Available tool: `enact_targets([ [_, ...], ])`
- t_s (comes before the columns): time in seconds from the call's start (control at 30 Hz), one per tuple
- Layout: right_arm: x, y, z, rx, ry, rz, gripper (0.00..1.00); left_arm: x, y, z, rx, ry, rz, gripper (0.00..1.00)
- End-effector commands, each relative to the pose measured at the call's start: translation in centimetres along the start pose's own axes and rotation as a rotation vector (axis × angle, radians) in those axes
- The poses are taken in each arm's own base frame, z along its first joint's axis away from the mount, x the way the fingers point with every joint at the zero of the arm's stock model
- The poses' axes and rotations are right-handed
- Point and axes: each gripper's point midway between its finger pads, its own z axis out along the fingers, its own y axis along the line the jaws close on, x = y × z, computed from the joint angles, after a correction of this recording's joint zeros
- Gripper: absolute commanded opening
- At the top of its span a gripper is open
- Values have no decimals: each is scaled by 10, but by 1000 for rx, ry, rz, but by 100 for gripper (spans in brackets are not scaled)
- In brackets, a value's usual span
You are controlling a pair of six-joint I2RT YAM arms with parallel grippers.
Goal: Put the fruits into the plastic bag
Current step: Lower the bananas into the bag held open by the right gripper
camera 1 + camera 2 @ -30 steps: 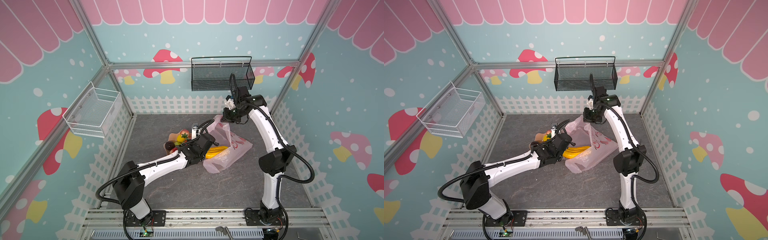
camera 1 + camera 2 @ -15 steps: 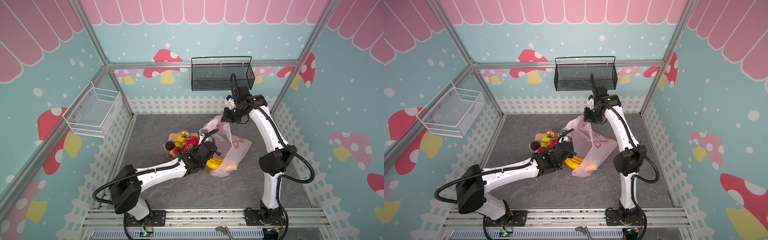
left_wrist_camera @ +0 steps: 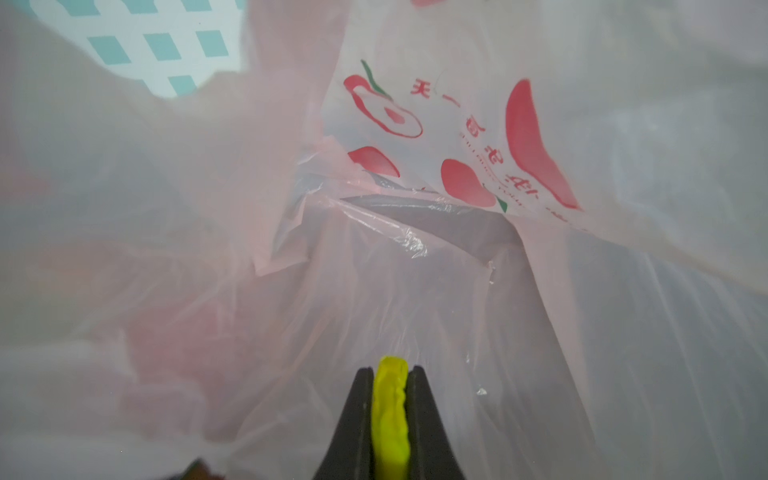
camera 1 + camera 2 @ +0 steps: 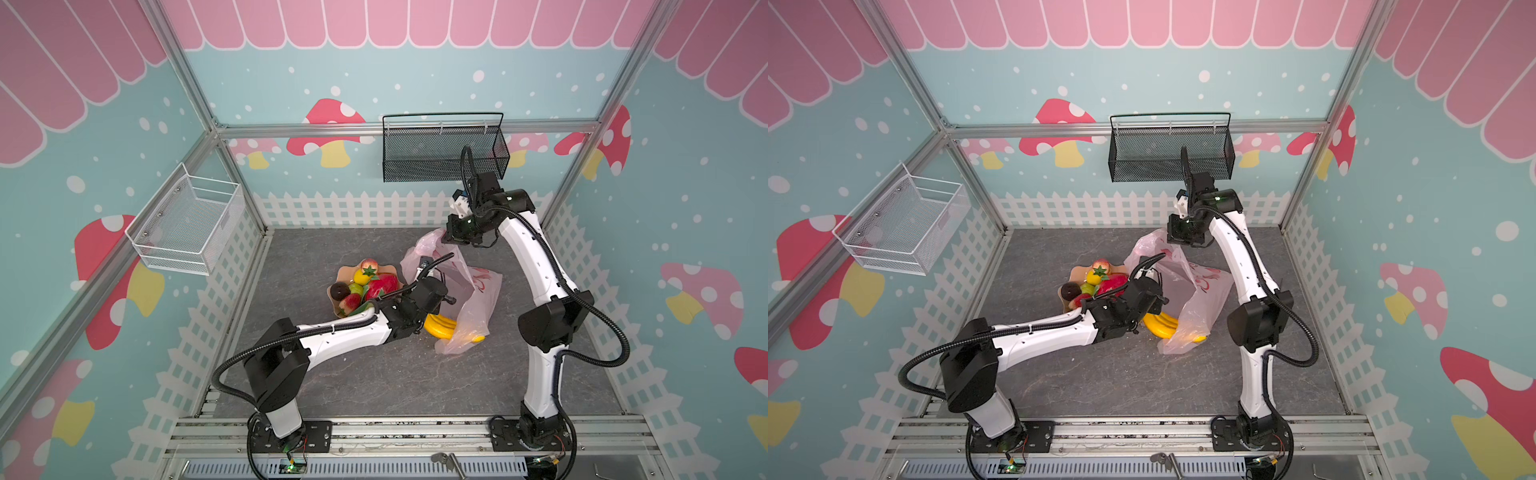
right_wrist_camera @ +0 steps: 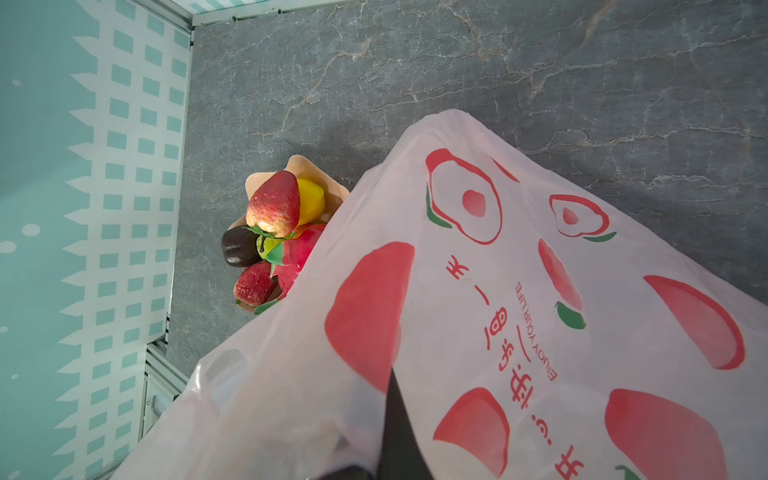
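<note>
Here the thin pale pink plastic bag (image 4: 478, 291) slumps on the grey marbled worktop (image 4: 374, 382), its handle pinched in the clenched right gripper (image 4: 456, 237). The yellow toy banana bunch (image 4: 441, 328) lies half inside the bag's mouth edge, stem clamped by the left gripper (image 3: 390, 374). A tan wavy-edged dish (image 4: 344, 272) of toy fruits (image 4: 382, 286) sits just beside; bare worktop lies open in front.

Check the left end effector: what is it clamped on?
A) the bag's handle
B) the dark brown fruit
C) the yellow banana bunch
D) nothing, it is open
C: in the left wrist view the left end effector is shut on a yellow stem, and in a top view the banana bunch runs from it into the plastic bag.
</note>
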Motion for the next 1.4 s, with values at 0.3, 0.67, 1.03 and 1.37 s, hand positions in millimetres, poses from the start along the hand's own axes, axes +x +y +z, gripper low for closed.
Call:
enact_targets([
  [0.3, 13, 20, -18, -63, -19, 10, 0, -34, 51, 21, -307, -51, -155, 0],
  [0.67, 25, 42, -23, -150, -20, 36, 0, -43, 55, 51, -290, -23, -305, 0],
  [1.03, 26, 54, -23, -237, -42, 73, 0, -5, 36, 61, -200, 79, -380, 0],
  [1.37, 29, 60, -16, -301, -38, 99, 0, 15, 32, 62, -185, 116, -364, 0],
])
